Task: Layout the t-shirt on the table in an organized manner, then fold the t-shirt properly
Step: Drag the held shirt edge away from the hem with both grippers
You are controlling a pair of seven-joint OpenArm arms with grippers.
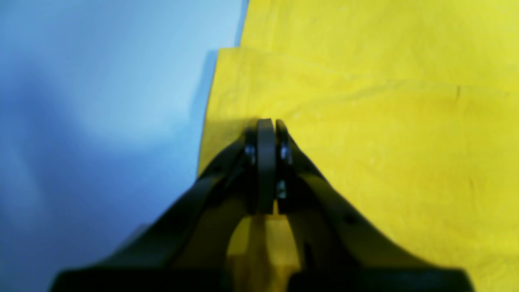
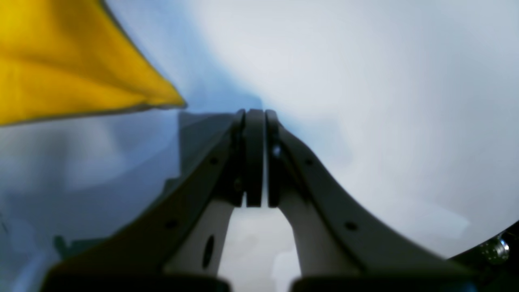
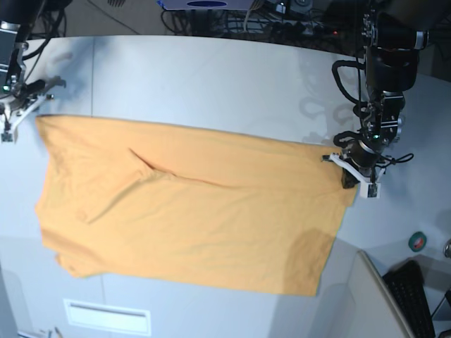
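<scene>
A: We see the table (image 3: pixel 232 77), broad, smooth and pale, its near edge cut off below. The t-shirt (image 3: pixel 190 211) lies spread across it, soft orange cloth with a diagonal crease. No print shows on this side.

B: We can't make out fine weave; both wrist views are blurred. The left gripper (image 1: pixel 267 121) is pinched together over the shirt's edge, though whether cloth sits between its tips is unclear. The right gripper (image 2: pixel 255 111) is closed on nothing, just beside a shirt corner.

A lab — cable tangle (image 3: pixel 239 21) behind the table (image 3: pixel 211 77), keyboard (image 3: pixel 416 296) alongside.
</scene>
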